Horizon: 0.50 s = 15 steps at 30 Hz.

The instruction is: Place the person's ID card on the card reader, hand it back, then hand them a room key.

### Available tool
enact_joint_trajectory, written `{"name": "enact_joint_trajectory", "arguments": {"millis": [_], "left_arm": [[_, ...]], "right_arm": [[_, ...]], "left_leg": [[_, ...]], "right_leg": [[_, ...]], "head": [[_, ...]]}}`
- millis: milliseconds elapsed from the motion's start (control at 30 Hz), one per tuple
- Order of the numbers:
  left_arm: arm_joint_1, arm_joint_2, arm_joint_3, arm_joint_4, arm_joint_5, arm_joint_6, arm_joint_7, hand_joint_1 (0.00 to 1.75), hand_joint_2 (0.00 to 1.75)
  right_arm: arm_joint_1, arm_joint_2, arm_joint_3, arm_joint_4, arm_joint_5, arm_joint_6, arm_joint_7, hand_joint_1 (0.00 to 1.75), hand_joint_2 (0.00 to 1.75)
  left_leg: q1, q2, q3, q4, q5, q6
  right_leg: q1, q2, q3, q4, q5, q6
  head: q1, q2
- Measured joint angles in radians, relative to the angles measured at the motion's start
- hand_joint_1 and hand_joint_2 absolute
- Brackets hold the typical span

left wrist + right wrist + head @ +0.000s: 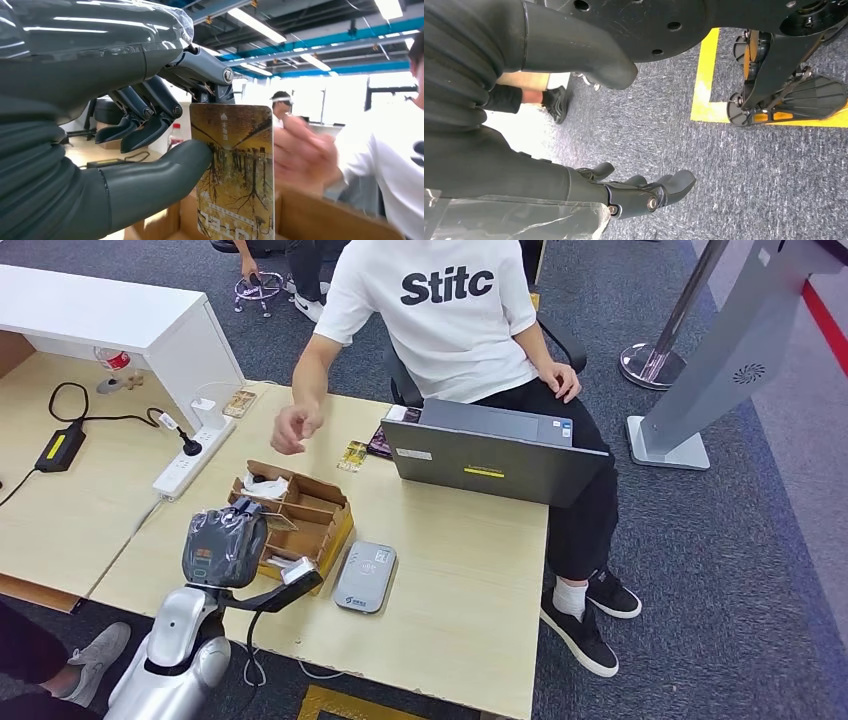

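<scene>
Wooden desk (470, 570), card reader (365, 577) beside cardboard box (318, 508). Left robot hand (150, 115) pinches room key (235, 170) upright above box; person's hand (295, 427) reaching. Hold steady, release once gripped. Right robot hand (644, 192) hangs empty, fingers apart.

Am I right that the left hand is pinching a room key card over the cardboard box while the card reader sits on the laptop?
Not quite. The card reader lies flat on the table, beside the cardboard box, apart from the laptop, as the head view shows. The left hand does pinch the card over the box.
</scene>
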Motion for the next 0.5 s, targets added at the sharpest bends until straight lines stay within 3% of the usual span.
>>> {"name": "enact_joint_trajectory", "arguments": {"millis": [267, 500], "left_arm": [[-0.085, 0.032, 0.037, -0.012, 0.011, -0.023, 0.012, 1.75, 1.75], [-0.100, 0.042, 0.056, -0.012, 0.023, -0.023, 0.017, 1.75, 1.75]], "right_arm": [[0.000, 0.000, 0.000, 0.000, 0.016, 0.006, -0.001, 0.00, 1.75], [-0.001, 0.001, 0.000, 0.000, 0.019, 0.006, 0.009, 0.00, 1.75]], "left_leg": [[0.000, 0.000, 0.000, 0.000, 0.000, 0.000], [0.000, 0.000, 0.000, 0.000, 0.000, 0.000]], "right_leg": [[0.000, 0.000, 0.000, 0.000, 0.000, 0.000], [0.000, 0.000, 0.000, 0.000, 0.000, 0.000]], "head": [[0.000, 0.000], [0.000, 0.000]]}}
